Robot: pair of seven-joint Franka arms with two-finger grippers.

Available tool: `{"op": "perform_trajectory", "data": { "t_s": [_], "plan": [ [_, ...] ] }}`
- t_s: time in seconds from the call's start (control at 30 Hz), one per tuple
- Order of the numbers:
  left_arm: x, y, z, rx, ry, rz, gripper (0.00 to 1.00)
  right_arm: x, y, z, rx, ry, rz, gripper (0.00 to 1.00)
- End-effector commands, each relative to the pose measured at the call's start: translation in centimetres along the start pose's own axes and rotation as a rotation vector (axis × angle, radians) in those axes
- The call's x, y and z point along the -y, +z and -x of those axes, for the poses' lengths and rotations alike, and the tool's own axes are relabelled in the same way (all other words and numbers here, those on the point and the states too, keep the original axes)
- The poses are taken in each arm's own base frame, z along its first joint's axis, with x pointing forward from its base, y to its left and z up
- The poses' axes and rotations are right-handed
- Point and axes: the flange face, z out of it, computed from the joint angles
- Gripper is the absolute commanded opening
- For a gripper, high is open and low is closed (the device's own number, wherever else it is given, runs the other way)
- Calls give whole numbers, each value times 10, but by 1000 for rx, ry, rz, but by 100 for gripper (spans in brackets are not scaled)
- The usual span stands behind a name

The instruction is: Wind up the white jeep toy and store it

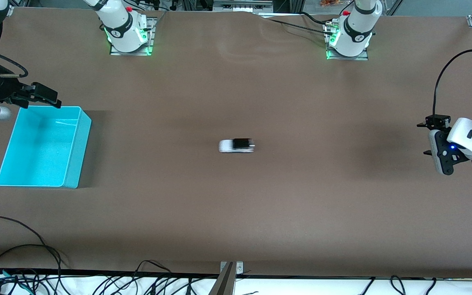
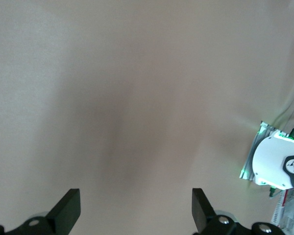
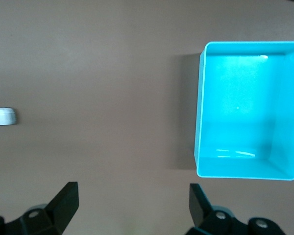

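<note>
The white jeep toy (image 1: 236,145), tiny, with a black roof, stands on the brown table near its middle, with no gripper near it. It also shows in the right wrist view (image 3: 2,116). The cyan bin (image 1: 78,155) sits toward the right arm's end of the table and is empty; the right wrist view shows its wall (image 3: 201,122). My right gripper (image 1: 45,97) is open and empty, over the bin's rim farthest from the front camera (image 3: 134,196). My left gripper (image 1: 425,138) is open and empty over bare table at the left arm's end (image 2: 135,203).
The two arm bases (image 1: 127,35) (image 1: 348,39) stand along the table edge farthest from the front camera; the left one shows in the left wrist view (image 2: 277,164). Loose black cables (image 1: 23,262) and a metal bracket (image 1: 230,272) lie along the nearest edge.
</note>
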Motion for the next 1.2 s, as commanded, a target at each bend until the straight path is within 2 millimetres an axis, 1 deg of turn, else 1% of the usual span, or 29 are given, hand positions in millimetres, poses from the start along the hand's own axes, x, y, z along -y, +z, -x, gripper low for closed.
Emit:
{"op": "perform_trajectory", "data": {
  "t_s": [0.0,0.1,0.17,0.2,0.27,0.47,0.53,0.57,0.67,0.73,0.77,0.87,0.9,0.97,1.1,1.17],
  "plan": [
    [-20,-13,-9,29,-58,16,100,5,-9,-2,-13,0,12,100],
    [-30,-15,-21,35,-84,30,100,6,-9,-2,-13,-4,15,100],
    [-42,-27,-29,34,-117,14,100,7,-8,-2,-12,-3,14,100],
    [-50,-32,-36,37,-137,6,100,8,-9,-2,-13,-4,15,100],
    [-65,-38,-49,45,-170,14,100,8,-8,-2,-8,-3,16,100],
    [-92,-51,-70,58,-240,-14,100,8,-5,-2,-2,-3,17,100],
    [-105,-58,-78,64,-267,-35,100,8,-5,-2,-2,-3,17,100],
    [-109,-57,-83,73,-286,-39,100,9,-5,-2,-2,-6,17,100],
    [-122,-59,-84,70,-355,-46,100,10,-2,-4,4,-12,19,100],
    [-127,-63,-83,63,-409,-55,100,9,6,-5,25,-11,20,100],
    [-129,-63,-83,62,-428,-59,100,9,7,-6,25,-11,20,100],
    [-142,-68,-92,63,-467,-81,100,11,9,-9,22,-16,38,100],
    [-144,-69,-93,58,-485,-91,100,15,9,-9,22,-27,53,100],
    [-149,-75,-92,34,-530,-119,100,24,13,-8,35,-59,74,100],
    [-157,-79,-89,-28,-573,-188,100,25,14,-8,37,-69,75,100],
    [-162,-78,-87,-69,-574,-237,100,24,23,-13,52,-79,75,100]
  ]
}}
